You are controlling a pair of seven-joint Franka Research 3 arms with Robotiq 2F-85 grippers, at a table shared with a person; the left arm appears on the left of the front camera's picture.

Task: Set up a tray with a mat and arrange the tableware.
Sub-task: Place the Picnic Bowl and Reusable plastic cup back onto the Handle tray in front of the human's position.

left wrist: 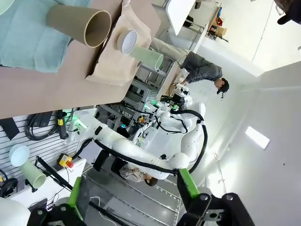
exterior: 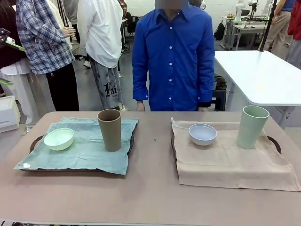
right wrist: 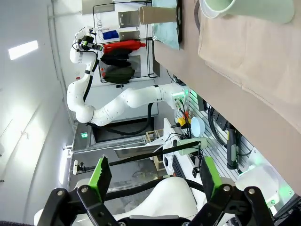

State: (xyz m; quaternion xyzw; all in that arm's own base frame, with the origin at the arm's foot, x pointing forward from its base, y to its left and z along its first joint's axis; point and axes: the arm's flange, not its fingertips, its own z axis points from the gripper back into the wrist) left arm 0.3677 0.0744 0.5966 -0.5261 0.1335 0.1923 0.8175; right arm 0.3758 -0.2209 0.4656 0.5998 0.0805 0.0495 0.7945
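On the counter (exterior: 150, 197), the brown cup (exterior: 109, 129) stands upright on the teal mat (exterior: 89, 150) beside the pale green bowl (exterior: 59, 139). The pale green cup (exterior: 252, 126) stands upright on the beige mat (exterior: 235, 162) near the white bowl (exterior: 202, 134). Left hand (left wrist: 134, 205) and right hand (right wrist: 155, 186) gape wide, holding nothing.

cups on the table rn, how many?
2. Tall brown cup stands on the green mat, left tray; tall pale green cup stands on the beige mat, right tray.

Front view faces across the counter (exterior: 150, 197) toward the person. Both wrist views, rolled sideways, look from far off; all share the brown cup (exterior: 109, 129).
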